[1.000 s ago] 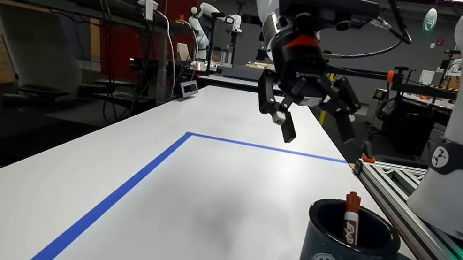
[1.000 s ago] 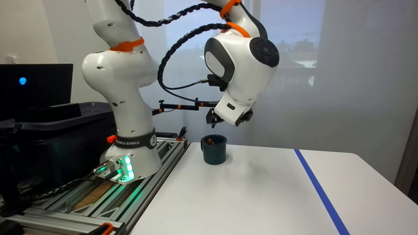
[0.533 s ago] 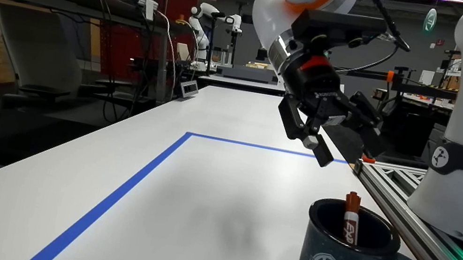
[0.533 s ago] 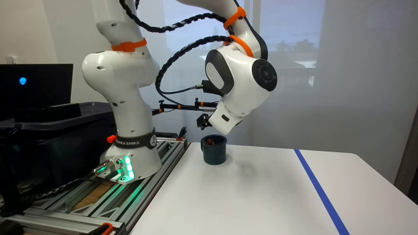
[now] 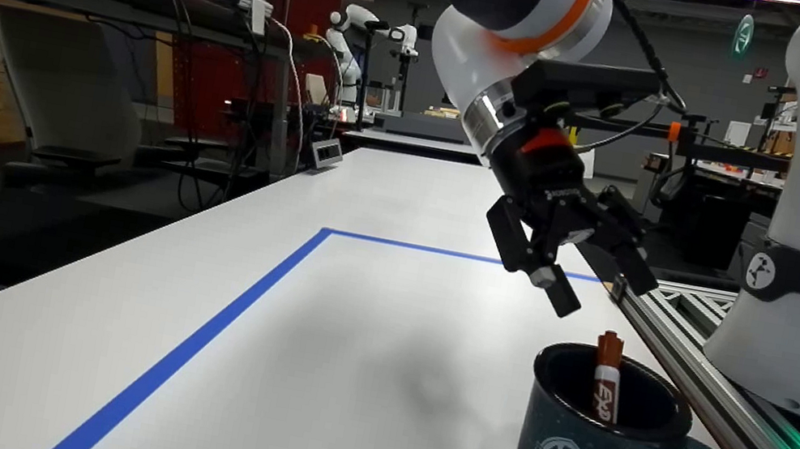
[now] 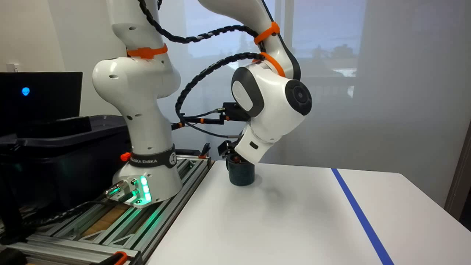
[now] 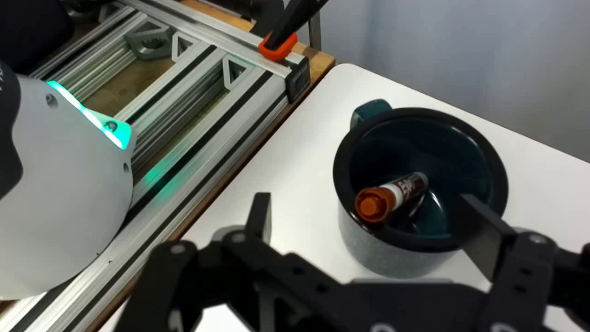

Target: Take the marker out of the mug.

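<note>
Dark mug [image 7: 392, 260] stood upright on the white table [image 6: 294, 228], near the edge by the aluminum rails [image 7: 203, 152], handle on the rail side. In it: the red marker [image 7: 392, 196], tilted, capped end poking above the rim, the rest down inside. Label read EXPO in the wrist view; cap overlapped the rim there, couldn't tell whether they touched. The gripper [image 5: 604, 292] hung near the mug, above it, fingers [image 5: 562, 296] spread well apart. One fingertip overlapped the mug in the wrist view, but an exterior view showed both fingers clear of it, higher than the rim. In an exterior view the white wrist link [image 6: 270, 117] hid part of the gripper and some of the mug's rim. Other container: a dark bin [image 6: 81, 169] across the arm's base [image 5: 783, 341] from the table; contents too dark to make out.
</note>
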